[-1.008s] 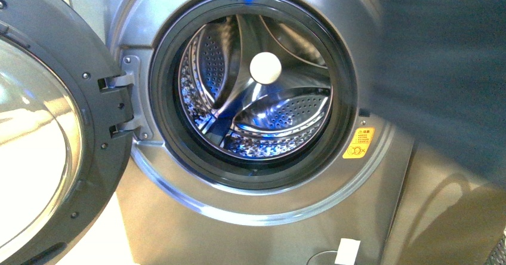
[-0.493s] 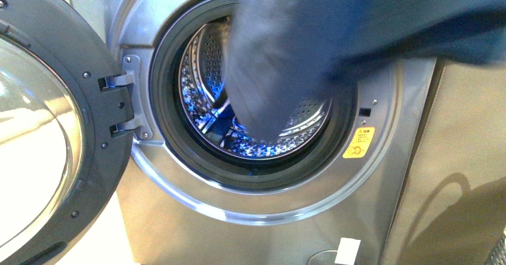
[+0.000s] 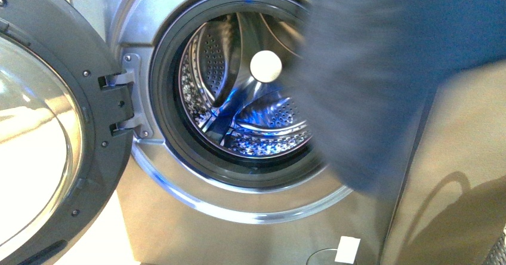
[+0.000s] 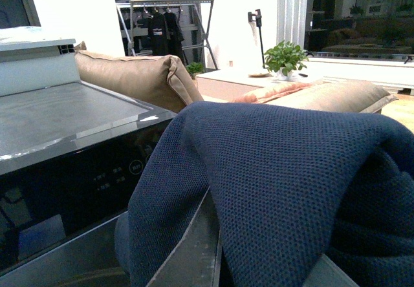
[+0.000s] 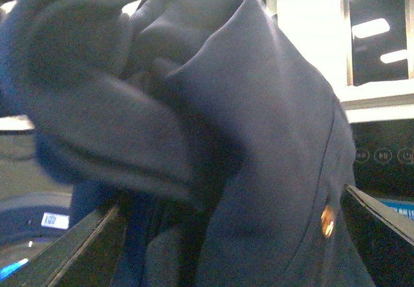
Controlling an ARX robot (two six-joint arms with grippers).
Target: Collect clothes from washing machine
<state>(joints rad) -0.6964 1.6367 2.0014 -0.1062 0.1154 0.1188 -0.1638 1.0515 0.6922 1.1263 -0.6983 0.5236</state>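
Cloth hides much of the left jaws only, and the right jaws are spread wide open: the clothes (image 5: pixel 213 138) are in front of the right gripper (image 5: pixel 226 248) and drape the left gripper (image 4: pixel 259 267), hanging before the washing machine (image 3: pixel 179 217), right of its drum (image 3: pixel 209 68). Beyond the machine's top stand a tan sofa (image 4: pixel 129 74) and potted plant (image 4: pixel 284 55).
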